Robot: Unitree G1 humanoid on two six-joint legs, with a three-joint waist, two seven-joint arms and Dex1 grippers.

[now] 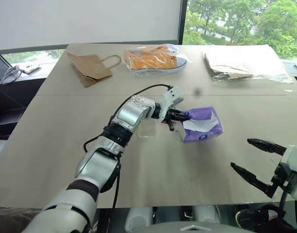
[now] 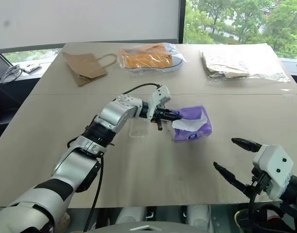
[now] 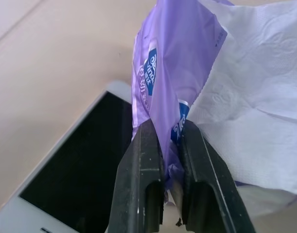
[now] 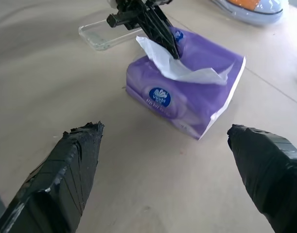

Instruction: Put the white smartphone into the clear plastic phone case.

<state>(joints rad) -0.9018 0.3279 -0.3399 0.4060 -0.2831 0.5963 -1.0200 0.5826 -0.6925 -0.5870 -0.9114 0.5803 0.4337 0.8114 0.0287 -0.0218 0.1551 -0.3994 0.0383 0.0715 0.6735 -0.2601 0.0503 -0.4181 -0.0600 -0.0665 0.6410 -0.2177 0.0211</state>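
Note:
My left gripper [image 1: 184, 116] is shut on the edge of a purple tissue pack [image 1: 202, 125] near the table's middle, where a white tissue sticks out. Seen from the left wrist, its fingers [image 3: 146, 160] pinch the purple wrapper, and the white smartphone [image 3: 75, 170] lies screen-up on the table, partly under the lifted edge. The clear plastic phone case [image 1: 147, 128] lies flat just left of the pack, beside the left wrist. Nearer the front right edge, my right gripper [image 1: 240, 153] hangs open with nothing between its fingers, apart from the pack.
Along the far side of the table [image 1: 51, 145] lie a brown paper bag [image 1: 90, 68], an orange shoe in a clear bag [image 1: 153, 59] and a stack of papers in plastic [image 1: 240, 63]. A cable loops over the left arm.

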